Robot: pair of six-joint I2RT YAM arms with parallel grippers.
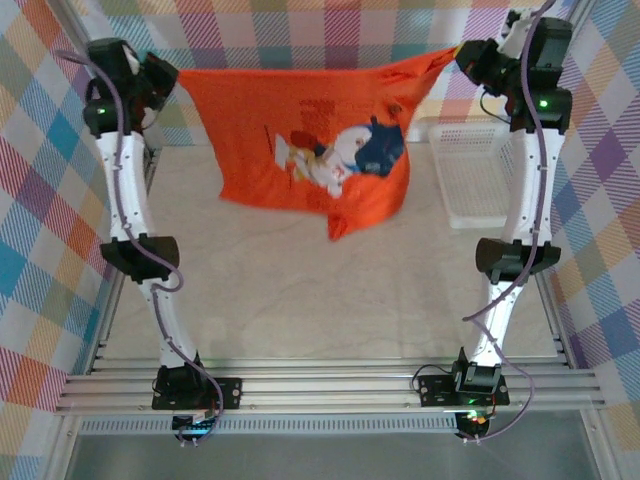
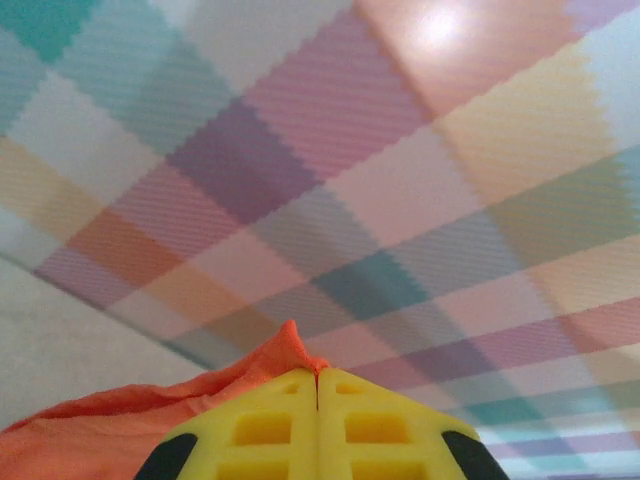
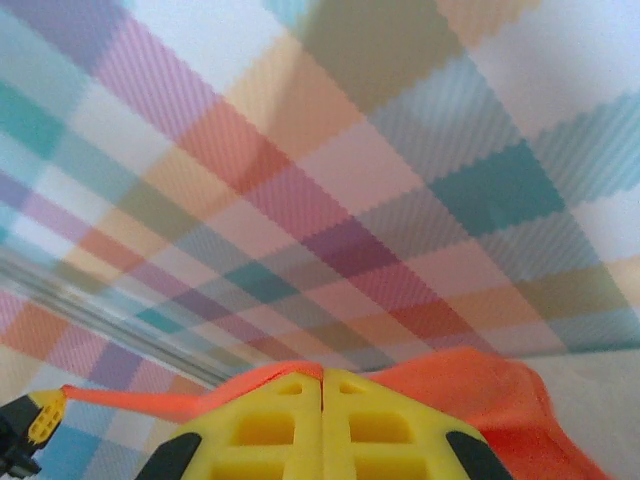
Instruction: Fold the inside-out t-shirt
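The orange-red t-shirt (image 1: 310, 140) hangs stretched in the air between the two raised arms at the back of the table, its cartoon print facing the top camera. My left gripper (image 1: 172, 80) is shut on the shirt's top left corner, and my right gripper (image 1: 462, 55) is shut on its top right corner. A loose fold droops low at the shirt's bottom right. In the left wrist view the yellow fingers (image 2: 270, 425) meet with orange cloth (image 2: 110, 430) pinched at their tip. In the right wrist view the closed yellow fingers (image 3: 370, 425) pinch a taut orange edge (image 3: 480, 400).
A white plastic basket (image 1: 470, 170) stands at the right rear of the table. Checked cloth walls (image 1: 40, 150) enclose the back and both sides. The beige table top (image 1: 330, 290) lies below and in front of the hanging shirt.
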